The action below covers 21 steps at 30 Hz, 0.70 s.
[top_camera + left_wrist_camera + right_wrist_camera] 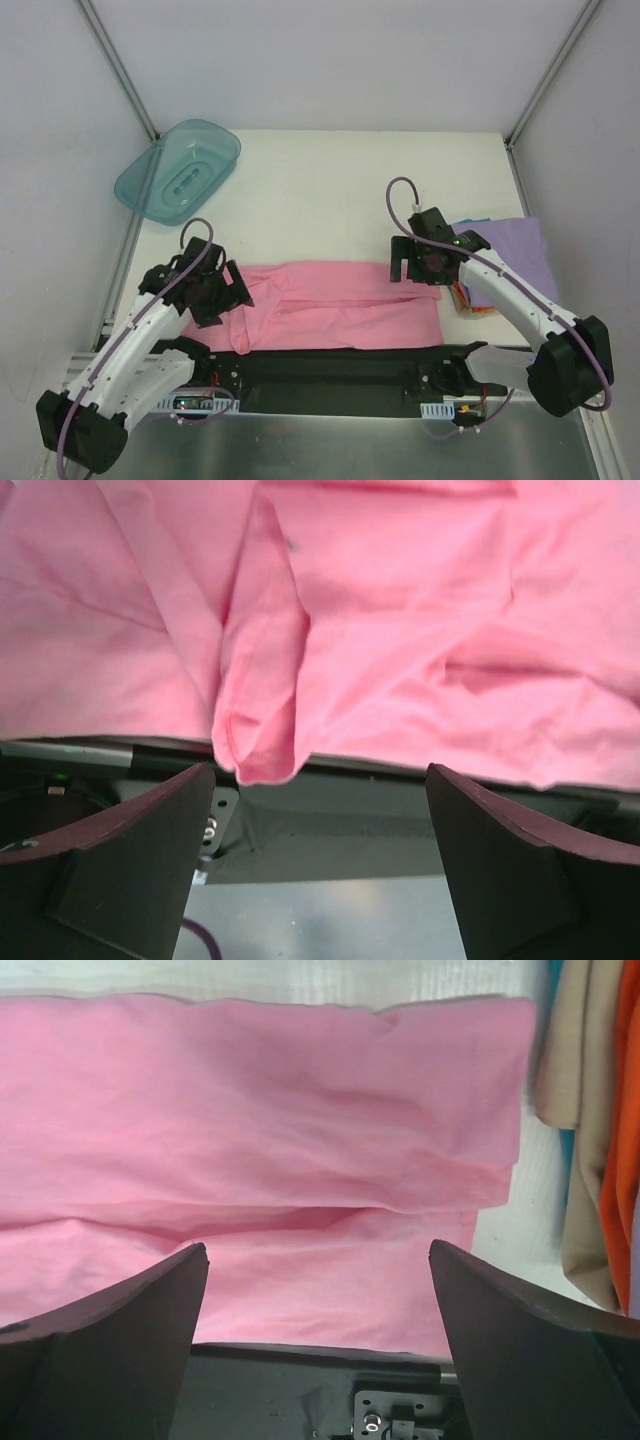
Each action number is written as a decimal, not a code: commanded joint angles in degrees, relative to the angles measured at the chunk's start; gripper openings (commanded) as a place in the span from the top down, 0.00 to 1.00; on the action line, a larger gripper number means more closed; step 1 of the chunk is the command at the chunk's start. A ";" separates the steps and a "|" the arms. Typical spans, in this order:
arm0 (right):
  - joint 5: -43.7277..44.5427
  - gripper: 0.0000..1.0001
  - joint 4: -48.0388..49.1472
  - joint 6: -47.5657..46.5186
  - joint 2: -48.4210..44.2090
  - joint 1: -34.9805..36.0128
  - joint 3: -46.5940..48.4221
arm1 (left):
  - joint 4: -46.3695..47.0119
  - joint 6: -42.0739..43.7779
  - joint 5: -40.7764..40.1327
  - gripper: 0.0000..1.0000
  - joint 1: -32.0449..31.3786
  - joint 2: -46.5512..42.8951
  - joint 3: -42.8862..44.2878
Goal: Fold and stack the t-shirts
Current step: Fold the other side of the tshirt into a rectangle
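Observation:
The pink t-shirt (335, 305) lies folded into a long band across the table's near edge; it also shows in the left wrist view (400, 630) and the right wrist view (260, 1140). My left gripper (222, 292) is open and empty over its left end. My right gripper (412, 268) is open and empty over its right end. A stack of folded shirts, lavender (515, 248) on top with orange (622, 1130) edges showing, sits right of the pink shirt.
A translucent teal plastic tub (180, 170) lies at the back left of the white table (330, 190). The black base rail (340, 368) runs along the near edge under the shirt's hem. Grey walls and frame posts enclose the table.

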 commanded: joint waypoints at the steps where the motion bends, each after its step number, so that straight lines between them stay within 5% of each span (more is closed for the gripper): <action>1: -2.44 0.03 1.76 -2.38 -3.99 0.49 0.70 | 7.53 -4.95 -11.32 0.16 -0.43 7.59 2.39; 5: -1.74 0.03 1.33 -2.74 -5.22 0.58 -0.01 | 9.89 -5.40 -19.06 0.29 -0.34 16.38 4.41; 13: -0.60 0.03 0.97 -2.74 -5.13 0.58 -1.06 | 17.20 -4.16 -15.47 0.47 -0.08 29.73 4.94; 21: 0.81 0.03 0.45 -2.56 -4.96 0.58 -1.68 | 19.49 -4.69 -14.32 0.66 0.45 32.65 4.33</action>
